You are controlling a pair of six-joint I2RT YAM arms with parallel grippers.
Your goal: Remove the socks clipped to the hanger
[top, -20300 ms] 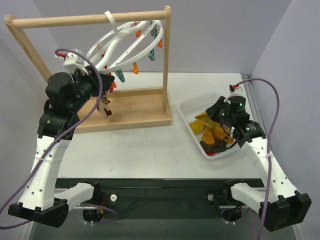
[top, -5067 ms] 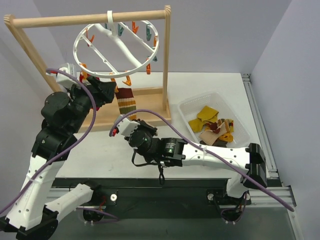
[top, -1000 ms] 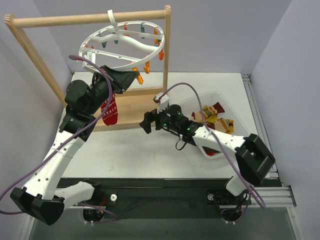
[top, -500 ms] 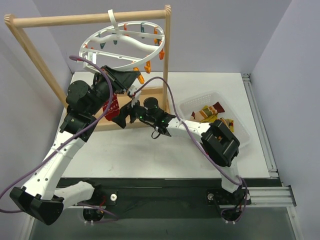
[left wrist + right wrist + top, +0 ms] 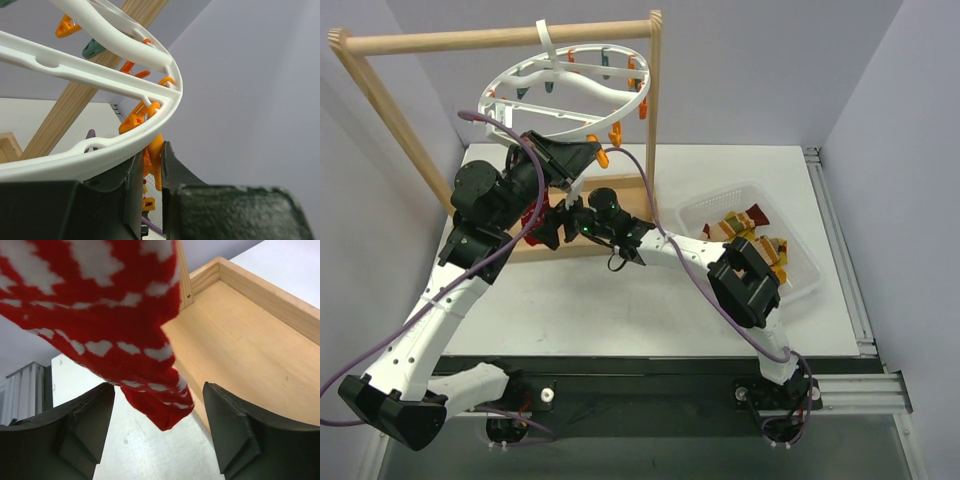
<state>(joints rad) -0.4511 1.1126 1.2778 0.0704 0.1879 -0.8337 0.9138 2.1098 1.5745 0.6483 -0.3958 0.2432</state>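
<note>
The white ring hanger hangs by its hook from the wooden rack, with orange and teal clips round its rim. My left gripper is at the ring's near edge. In the left wrist view it is shut on an orange clip under the hanger. A red sock with white pattern hangs below it, mostly hidden by the arms in the top view. My right gripper is open, and the sock's toe hangs between its fingers without touching them. Other socks lie in the basket.
The wooden rack has a top bar, side posts and a tray-like base just behind the sock. A white mesh basket stands at the right of the table. A purple cable loops over the right arm near the rack's post.
My right arm has swung left from beside the basket to under the hanger, so its fingers now stand either side of the red sock's toe. The left arm has moved a little to the right.
</note>
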